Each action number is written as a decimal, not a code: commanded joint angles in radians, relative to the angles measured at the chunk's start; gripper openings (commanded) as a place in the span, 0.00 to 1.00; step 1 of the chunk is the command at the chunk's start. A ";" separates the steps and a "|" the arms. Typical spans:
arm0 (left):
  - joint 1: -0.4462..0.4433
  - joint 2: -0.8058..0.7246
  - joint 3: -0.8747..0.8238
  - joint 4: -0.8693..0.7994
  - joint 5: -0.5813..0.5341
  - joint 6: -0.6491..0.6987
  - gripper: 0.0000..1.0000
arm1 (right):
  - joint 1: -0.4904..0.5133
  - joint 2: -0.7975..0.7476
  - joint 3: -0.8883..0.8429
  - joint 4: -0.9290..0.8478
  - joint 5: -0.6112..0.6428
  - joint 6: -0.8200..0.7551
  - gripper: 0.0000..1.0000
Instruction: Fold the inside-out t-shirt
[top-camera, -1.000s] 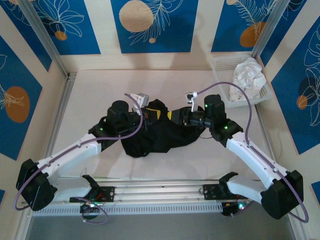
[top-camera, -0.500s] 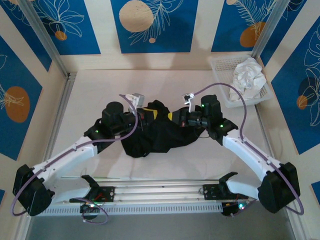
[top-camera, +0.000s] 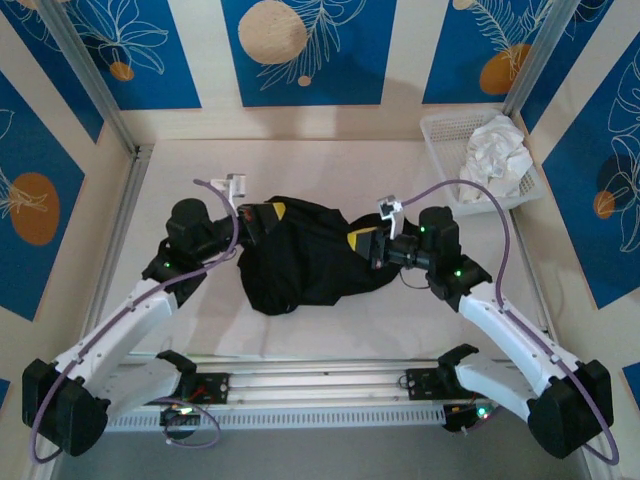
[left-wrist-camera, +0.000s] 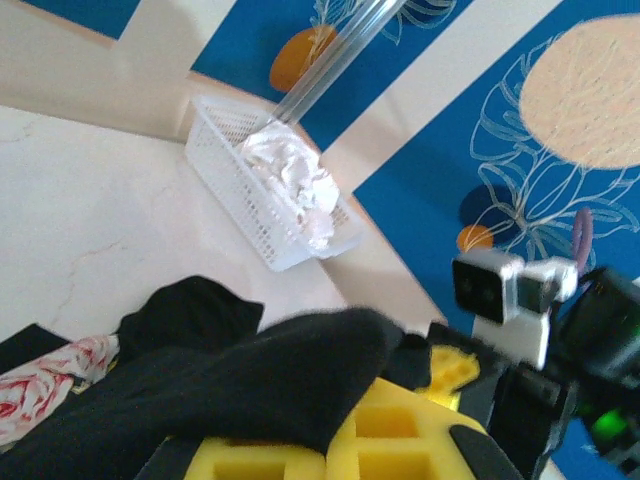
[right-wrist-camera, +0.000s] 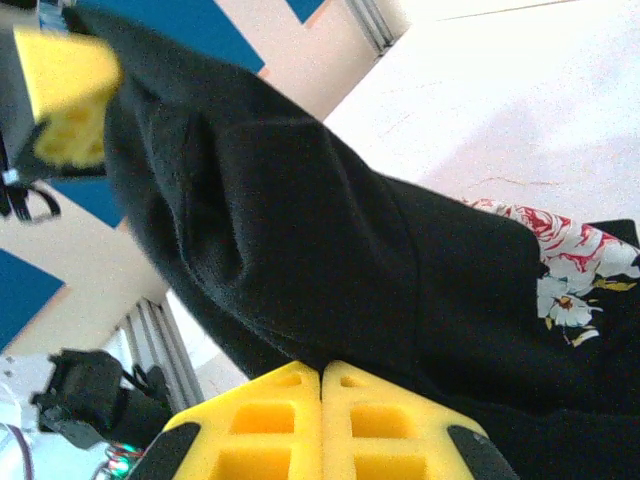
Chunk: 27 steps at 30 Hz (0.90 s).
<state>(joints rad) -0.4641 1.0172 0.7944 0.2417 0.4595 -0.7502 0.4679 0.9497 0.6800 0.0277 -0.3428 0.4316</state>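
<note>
Inside-out t-shirt (top-camera: 305, 262) sits at mid-table, stretched between both arms; you see the left gripper (top-camera: 270, 214) pinching its far-left edge, yellow pads pressed together on the black cloth; the right gripper (top-camera: 362, 243) pinches the right edge likewise; a white basket (top-camera: 436, 128) holding a white garment (top-camera: 500, 148) stands well apart, at the far right corner.

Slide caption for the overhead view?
Left end effector and right end effector hold a black t-shirt spread between them; white cloth in basket.
</note>
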 joint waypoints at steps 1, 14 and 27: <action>0.019 -0.005 -0.014 0.127 0.084 -0.089 0.00 | 0.061 -0.016 -0.025 0.022 0.065 -0.151 0.00; 0.018 0.029 -0.020 0.153 0.182 -0.050 0.00 | 0.154 -0.028 0.034 -0.095 0.348 -0.259 0.41; 0.018 0.036 -0.024 0.154 0.190 -0.052 0.00 | 0.183 0.122 0.225 -0.114 0.231 -0.329 0.42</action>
<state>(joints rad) -0.4553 1.0512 0.7746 0.3450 0.6243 -0.8101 0.6464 1.0332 0.8577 -0.0715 -0.0753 0.1329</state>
